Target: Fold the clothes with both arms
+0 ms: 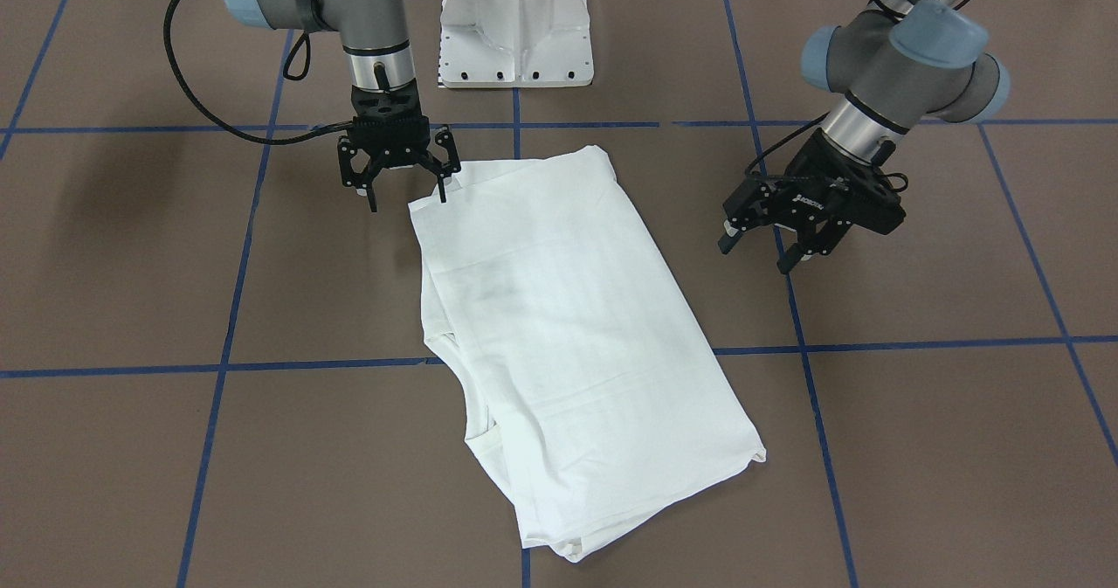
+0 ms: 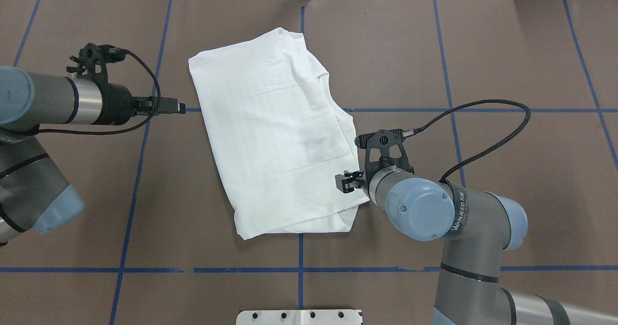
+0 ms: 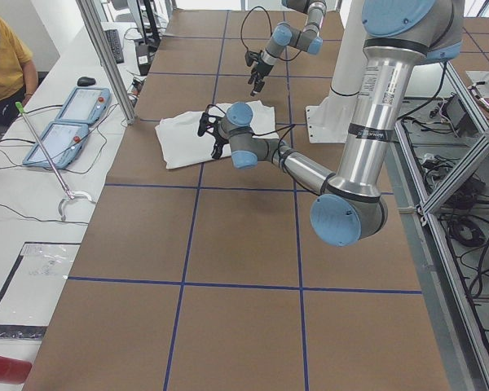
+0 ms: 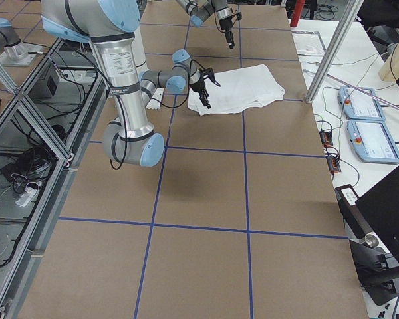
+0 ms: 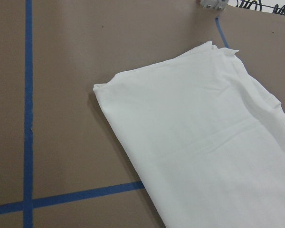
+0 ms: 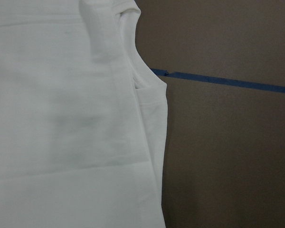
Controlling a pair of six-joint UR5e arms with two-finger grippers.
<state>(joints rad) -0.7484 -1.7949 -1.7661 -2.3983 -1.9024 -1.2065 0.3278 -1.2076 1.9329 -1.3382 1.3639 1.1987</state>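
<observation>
Both pincers gape empty: right pincer [image 1: 408, 199] over a corner of the folded shirt [image 1: 559, 326], left pincer [image 1: 755, 254] beside its long edge (not touching). Shirt lies on tabletop [image 1: 917, 413]. Risk: pinching one layer only, dragging the fold apart.

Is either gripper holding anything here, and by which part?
Nothing is held: the left gripper and right gripper are both open, near the white shirt edges.

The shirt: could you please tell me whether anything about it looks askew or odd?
The shirt lies skewed to the blue grid lines, and its long edge on the robot's right side is uneven, with under-layers poking out.
</observation>
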